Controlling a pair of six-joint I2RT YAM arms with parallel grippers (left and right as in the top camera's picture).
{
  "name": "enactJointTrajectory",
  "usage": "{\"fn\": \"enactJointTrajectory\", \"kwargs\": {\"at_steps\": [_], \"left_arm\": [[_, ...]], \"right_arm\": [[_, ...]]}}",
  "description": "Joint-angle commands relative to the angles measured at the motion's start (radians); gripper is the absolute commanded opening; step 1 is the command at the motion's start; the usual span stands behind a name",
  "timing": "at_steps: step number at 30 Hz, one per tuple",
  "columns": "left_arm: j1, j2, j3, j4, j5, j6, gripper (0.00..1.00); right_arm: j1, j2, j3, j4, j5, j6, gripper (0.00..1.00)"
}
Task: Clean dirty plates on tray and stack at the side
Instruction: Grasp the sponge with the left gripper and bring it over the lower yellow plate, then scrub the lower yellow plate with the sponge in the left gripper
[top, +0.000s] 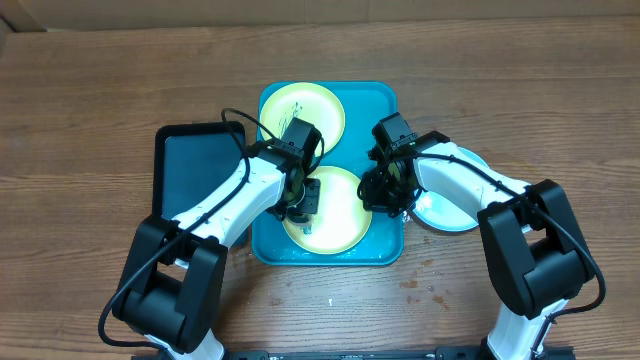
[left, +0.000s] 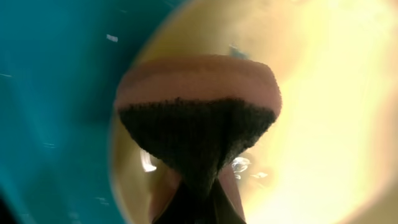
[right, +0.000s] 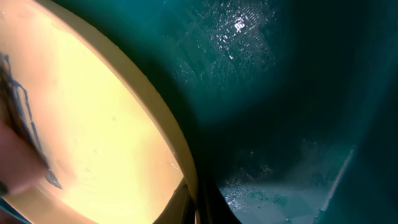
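Tray (top: 386, 100) holding two plates: far plate (top: 302, 112) unattended; scribbled near plate (top: 338, 228), left gripper (top: 303, 203) clamped on sponge (left: 196, 118) over it, right gripper (top: 384, 196) closed on its right rim.

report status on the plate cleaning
Left gripper shut on sponge, pressing near plate. Right gripper pinching that plate's rim. Scribble mark showing. Nothing in the way.
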Motion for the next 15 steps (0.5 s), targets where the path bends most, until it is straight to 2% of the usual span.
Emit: {"fn": "enactJointTrajectory", "kwargs": {"at_steps": [1,3,5,7,12,15], "left_arm": [[0.004,0.001,0.002,0.000,-0.192,0.058,0.04],[0.004,0.005,0.002,0.020,-0.190,0.068,0.04],[0.004,0.011,0.002,0.048,-0.125,0.073,0.04],[0.004,0.021,0.002,0.076,-0.026,0.076,0.04],[0.002,0.061,0.002,0.124,0.327,0.075,0.04],[0.002,0.092,0.002,0.136,0.442,0.071,0.04]], "right_arm": [[-0.013,0.041,-0.013,0.000,0.082,0.008,0.04],[-0.013,0.041,-0.013,0.001,0.082,0.008,0.04],[-0.013,0.041,-0.013,0.001,0.082,0.008,0.04],[-0.013,0.041,-0.013,0.001,0.082,0.008,0.04],[-0.013,0.041,-0.013,0.001,0.083,0.008,0.04],[-0.013,0.041,-0.013,0.001,0.083,0.008,0.04]]}}
